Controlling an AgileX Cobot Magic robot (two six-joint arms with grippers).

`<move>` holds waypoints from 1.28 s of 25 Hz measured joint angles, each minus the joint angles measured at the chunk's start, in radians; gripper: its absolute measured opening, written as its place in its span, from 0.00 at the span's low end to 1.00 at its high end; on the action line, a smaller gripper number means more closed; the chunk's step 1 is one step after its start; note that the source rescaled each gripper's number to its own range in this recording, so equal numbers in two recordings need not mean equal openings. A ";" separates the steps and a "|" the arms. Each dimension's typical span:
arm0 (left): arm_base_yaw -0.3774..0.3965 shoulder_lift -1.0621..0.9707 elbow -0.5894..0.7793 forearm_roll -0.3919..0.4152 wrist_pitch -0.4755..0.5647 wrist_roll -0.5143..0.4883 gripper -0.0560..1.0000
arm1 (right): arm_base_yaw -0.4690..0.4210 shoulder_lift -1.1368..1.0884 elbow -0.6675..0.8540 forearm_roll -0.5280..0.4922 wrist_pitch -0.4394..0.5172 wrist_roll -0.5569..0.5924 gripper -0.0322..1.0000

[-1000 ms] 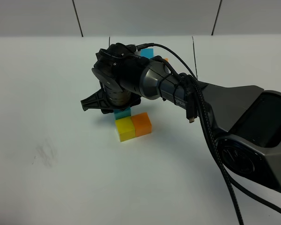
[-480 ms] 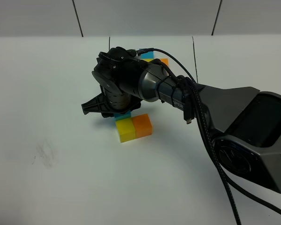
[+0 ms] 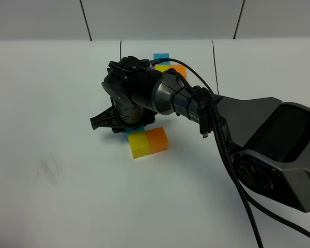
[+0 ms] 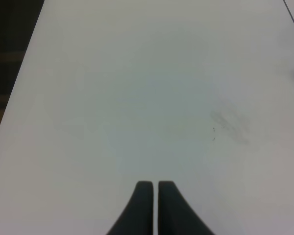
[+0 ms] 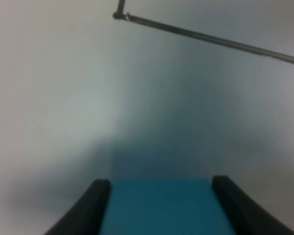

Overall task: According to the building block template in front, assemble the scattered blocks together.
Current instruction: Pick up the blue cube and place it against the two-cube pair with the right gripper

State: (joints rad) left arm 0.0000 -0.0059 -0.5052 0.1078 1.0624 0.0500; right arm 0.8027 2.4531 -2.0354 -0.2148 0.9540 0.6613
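Note:
A yellow cube [image 3: 140,144] and an orange cube [image 3: 157,138] sit side by side, touching, on the white table. My right gripper [image 5: 157,186] reaches across from the right, shut on the light blue cube [image 5: 159,208], one finger on each side. In the exterior view only a sliver of that cube [image 3: 137,129] shows under the wrist, directly behind the yellow cube. The template [image 3: 168,64], a blue, yellow and orange trio, lies at the back, partly hidden by the arm. My left gripper [image 4: 151,188] is shut and empty over bare table.
The right arm [image 3: 222,113] and its cable [image 3: 232,170] stretch across the right half of the table. Thin black lines [image 3: 213,59] are drawn at the back. A faint grey smudge [image 3: 50,169] marks the front left.
My right gripper has lowered slightly toward me with the light blue cube, bringing it down behind the yellow cube. More of the template now shows behind the arm.

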 joint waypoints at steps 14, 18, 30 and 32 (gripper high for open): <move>0.000 0.000 0.000 0.000 0.000 0.000 0.06 | 0.000 0.030 -0.009 0.000 0.008 0.002 0.52; 0.000 0.000 0.000 0.000 0.000 0.000 0.06 | 0.000 0.031 -0.010 0.000 0.009 0.002 0.52; 0.000 0.000 0.000 0.000 0.000 0.000 0.06 | 0.000 0.031 -0.010 0.001 -0.002 -0.013 0.52; 0.000 0.000 0.000 0.000 0.000 0.000 0.06 | 0.000 0.032 -0.010 0.001 -0.004 -0.019 0.52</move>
State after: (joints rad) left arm 0.0000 -0.0059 -0.5052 0.1078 1.0624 0.0500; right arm 0.8027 2.4852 -2.0457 -0.2137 0.9501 0.6422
